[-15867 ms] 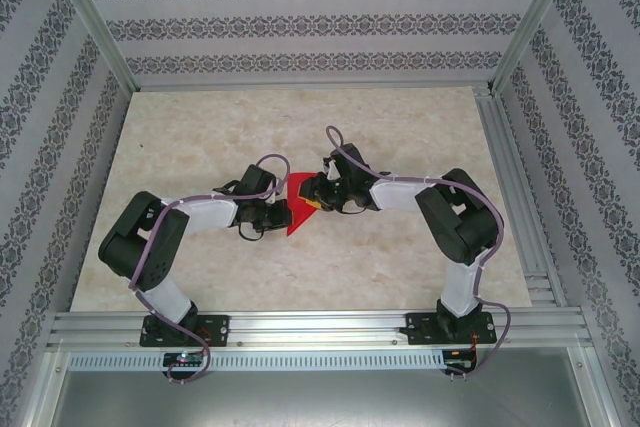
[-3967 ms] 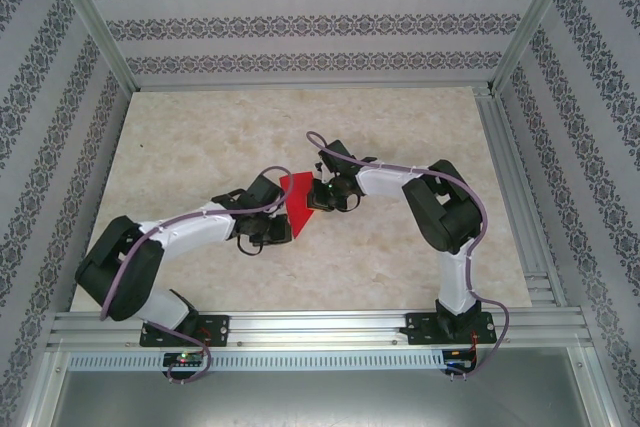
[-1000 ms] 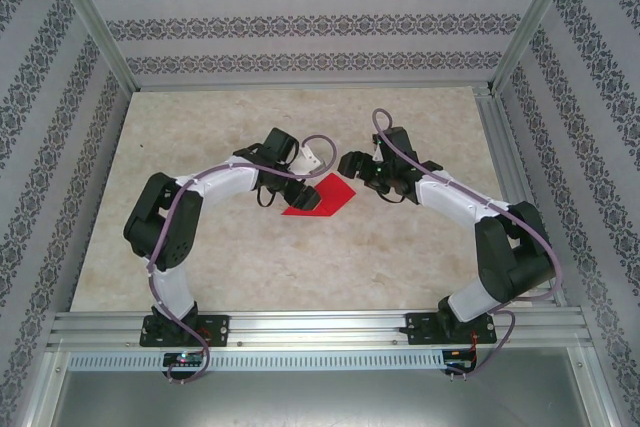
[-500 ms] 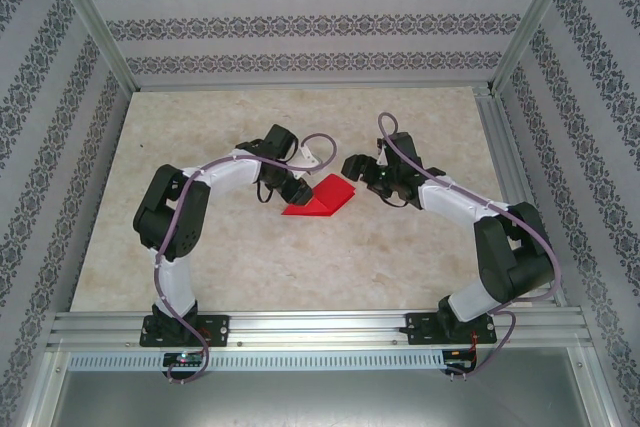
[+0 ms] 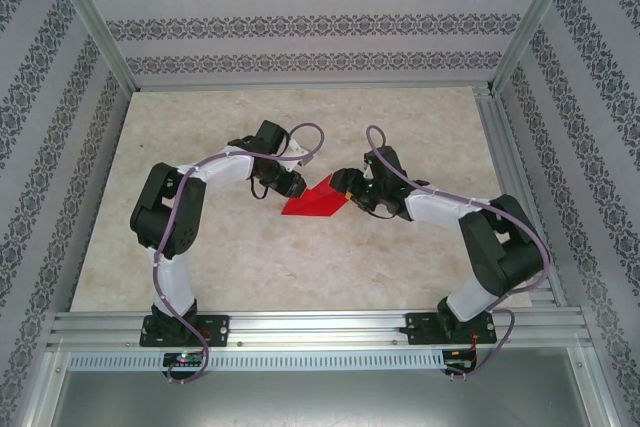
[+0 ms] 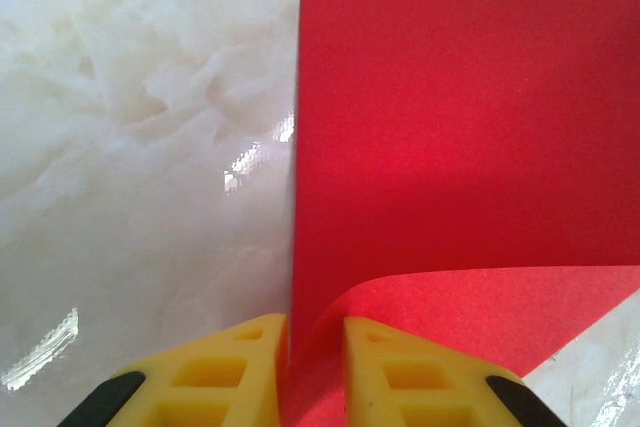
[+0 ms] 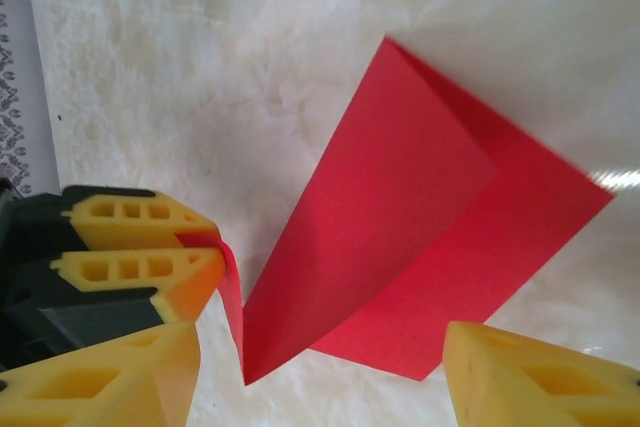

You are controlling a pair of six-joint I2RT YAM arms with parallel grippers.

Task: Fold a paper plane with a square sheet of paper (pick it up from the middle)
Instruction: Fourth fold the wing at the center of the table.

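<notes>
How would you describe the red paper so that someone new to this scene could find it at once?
Start at the pale marbled table and look at its middle. The paper lies there, partly folded, between the right gripper and the left gripper, which pinches its edge. It is the only red thing.

Folded red paper (image 7: 400, 237), corner pinched — left pincer (image 7: 212, 245)

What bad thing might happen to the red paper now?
The left pincer pinches only a small corner of the red paper, so it might slip out or tear. The right pincer is open, close to the raised fold; closing there might crease it crooked.
</notes>
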